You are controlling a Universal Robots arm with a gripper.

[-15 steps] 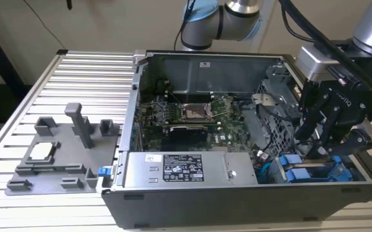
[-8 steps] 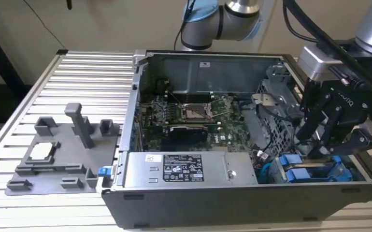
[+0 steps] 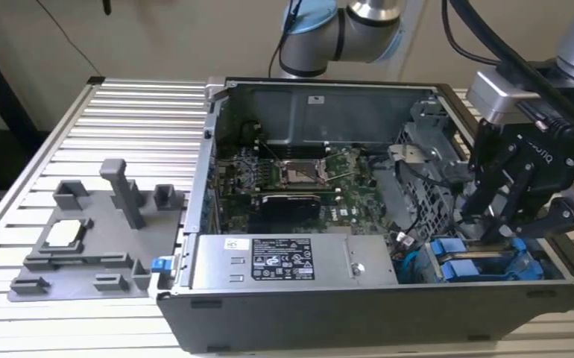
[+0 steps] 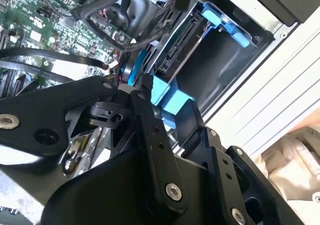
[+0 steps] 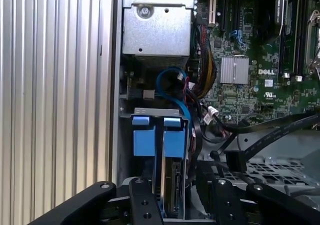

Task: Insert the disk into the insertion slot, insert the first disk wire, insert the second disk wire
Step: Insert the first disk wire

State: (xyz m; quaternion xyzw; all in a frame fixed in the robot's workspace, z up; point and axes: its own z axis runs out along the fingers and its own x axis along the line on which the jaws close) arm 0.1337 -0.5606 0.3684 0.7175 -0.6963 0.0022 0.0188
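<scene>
- Black flat cables (image 5: 272,130) run across the green motherboard (image 5: 245,100) and pass close beside the gripper (image 4: 168,103). A blue cable (image 5: 172,77) loops just beyond the drive cage, near a bundle of coloured wires (image 5: 205,75).
- The computer case (image 3: 218,224), of grey sheet metal, lies open on a ribbed aluminium table (image 3: 138,112).
- Inside the case, a boxy silver power supply (image 3: 277,261) sits along the near wall. The perforated cage wall (image 5: 280,170) is beside the arm.
- The insertion slot (image 5: 160,111) is a rectangular bay in the case's corner, towards the exterior view's right.
- The disk (image 5: 172,185) stands on edge in the slot, a silver-grey slab in a bright blue plastic carrier. It is just beside the other blue-fronted drive (image 5: 143,135). I cannot tell how deep it sits.
- In the second wrist view, the black claw is drawn narrow, with its fingers still part open above the drive cage.
- A grey moulded fixture plate (image 3: 78,239) with upright posts lies on the table, well apart from the case, at the exterior view's left.
</scene>
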